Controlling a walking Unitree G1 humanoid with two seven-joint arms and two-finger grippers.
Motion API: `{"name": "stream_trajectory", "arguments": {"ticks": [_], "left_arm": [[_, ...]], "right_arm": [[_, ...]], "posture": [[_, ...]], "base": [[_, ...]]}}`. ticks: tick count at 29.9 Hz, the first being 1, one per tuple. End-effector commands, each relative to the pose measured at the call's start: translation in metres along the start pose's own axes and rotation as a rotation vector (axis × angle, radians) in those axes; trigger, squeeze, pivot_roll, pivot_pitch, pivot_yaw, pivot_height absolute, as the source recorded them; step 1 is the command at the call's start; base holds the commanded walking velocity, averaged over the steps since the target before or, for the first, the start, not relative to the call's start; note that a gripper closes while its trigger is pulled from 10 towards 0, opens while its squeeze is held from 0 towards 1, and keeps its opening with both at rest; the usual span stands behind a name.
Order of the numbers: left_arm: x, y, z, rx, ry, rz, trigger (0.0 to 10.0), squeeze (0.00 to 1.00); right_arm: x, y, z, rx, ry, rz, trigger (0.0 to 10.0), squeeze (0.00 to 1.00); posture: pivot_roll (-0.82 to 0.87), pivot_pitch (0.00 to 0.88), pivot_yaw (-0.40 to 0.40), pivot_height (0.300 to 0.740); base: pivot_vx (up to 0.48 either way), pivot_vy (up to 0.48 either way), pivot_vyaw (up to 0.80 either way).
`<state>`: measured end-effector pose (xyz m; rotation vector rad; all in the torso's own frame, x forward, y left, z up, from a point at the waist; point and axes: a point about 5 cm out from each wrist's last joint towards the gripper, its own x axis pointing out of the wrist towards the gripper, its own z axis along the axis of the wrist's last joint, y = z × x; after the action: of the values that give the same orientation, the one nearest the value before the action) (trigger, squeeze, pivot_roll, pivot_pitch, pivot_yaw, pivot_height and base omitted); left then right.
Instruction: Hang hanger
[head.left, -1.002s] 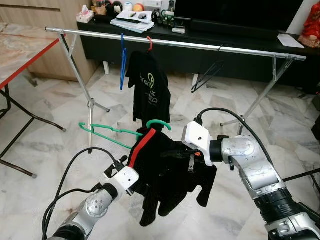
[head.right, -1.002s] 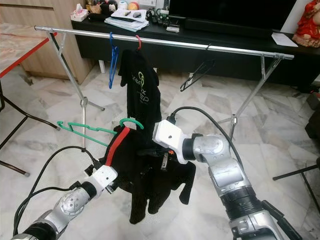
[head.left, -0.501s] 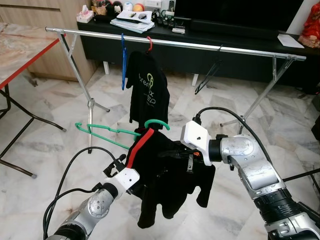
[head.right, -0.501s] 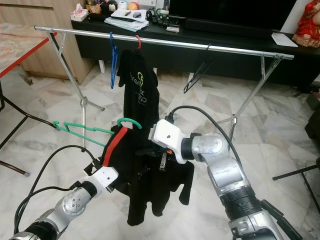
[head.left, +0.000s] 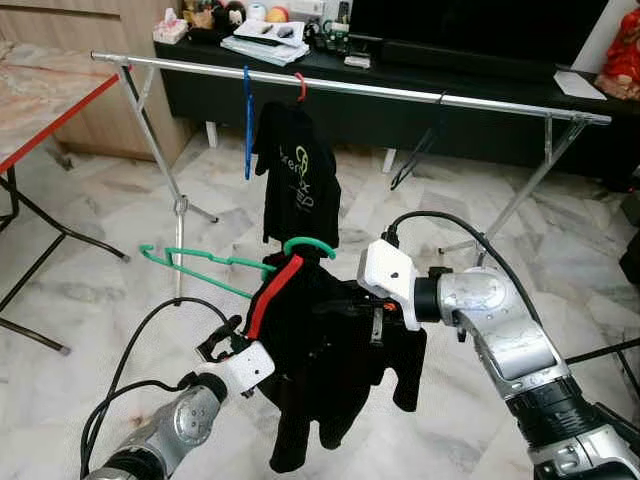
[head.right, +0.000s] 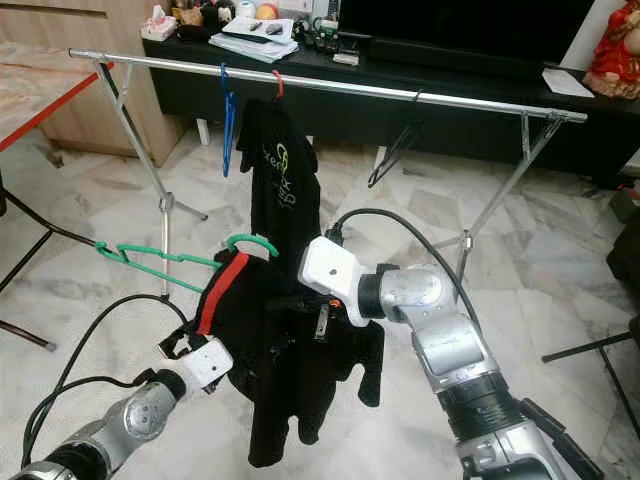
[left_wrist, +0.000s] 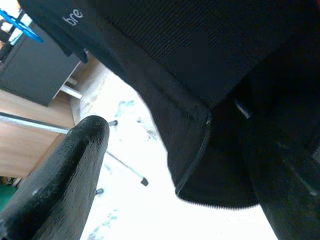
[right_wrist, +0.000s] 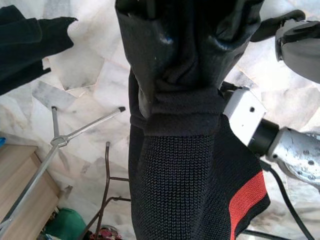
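Note:
A green hanger (head.left: 215, 262) carries a black garment (head.left: 325, 355) with a red stripe, held low in front of the silver clothes rail (head.left: 400, 95). My right gripper (head.left: 350, 310) reaches into the garment from the right. In the right wrist view its fingers (right_wrist: 150, 60) are shut on the black knit fabric (right_wrist: 175, 175). My left gripper (head.left: 268, 350) sits under the garment's left side. The left wrist view shows one of its fingers (left_wrist: 60, 170) standing well apart from the other, with the garment's hem (left_wrist: 200, 150) ahead.
On the rail hang a blue hanger (head.left: 247, 120), a black shirt (head.left: 298, 185) on a red hanger, and a black hanger (head.left: 415, 155). A red-edged table (head.left: 40, 110) stands at the left, a dark TV cabinet (head.left: 470, 120) behind the rail. Marble floor lies below.
The green hanger with the garment has risen a little and shifted left. My left wrist has dropped lower. The right arm has barely moved.

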<state>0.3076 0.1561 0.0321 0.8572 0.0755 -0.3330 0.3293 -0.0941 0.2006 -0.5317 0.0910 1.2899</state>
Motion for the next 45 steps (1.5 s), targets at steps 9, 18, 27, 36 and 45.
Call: {"name": "stream_trajectory", "arguments": {"ticks": [9,18,27,36,45], "left_arm": [[0.003,0.009,0.001,-0.042,0.014,0.108,3.1,0.0],[0.006,0.012,0.005,-0.076,0.011,0.144,0.0,0.0],[0.006,0.011,0.006,-0.086,0.005,0.141,0.0,0.0],[0.005,0.008,0.007,-0.117,-0.016,0.105,0.0,0.0],[0.005,0.008,0.007,-0.139,-0.018,0.1,0.0,0.0]], "right_arm": [[0.0,0.004,0.014,-0.043,-0.041,0.025,0.0,0.0],[0.001,0.005,0.013,-0.035,-0.04,0.026,0.0,0.0],[0.0,0.004,0.012,-0.027,-0.038,0.018,0.0,0.0],[0.001,0.003,0.013,-0.024,-0.04,0.014,0.0,0.0],[0.0,0.003,0.013,-0.022,-0.039,0.01,0.0,0.0]], "posture": [[-0.1,0.136,-0.09,0.74],[-0.1,0.136,-0.09,0.74],[-0.1,0.139,-0.088,0.74],[-0.1,0.139,-0.087,0.74],[-0.1,0.139,-0.089,0.74]], "base": [[0.0,0.0,0.0],[0.0,0.0,0.0],[0.0,0.0,0.0],[0.0,0.0,0.0],[0.0,0.0,0.0]]}}
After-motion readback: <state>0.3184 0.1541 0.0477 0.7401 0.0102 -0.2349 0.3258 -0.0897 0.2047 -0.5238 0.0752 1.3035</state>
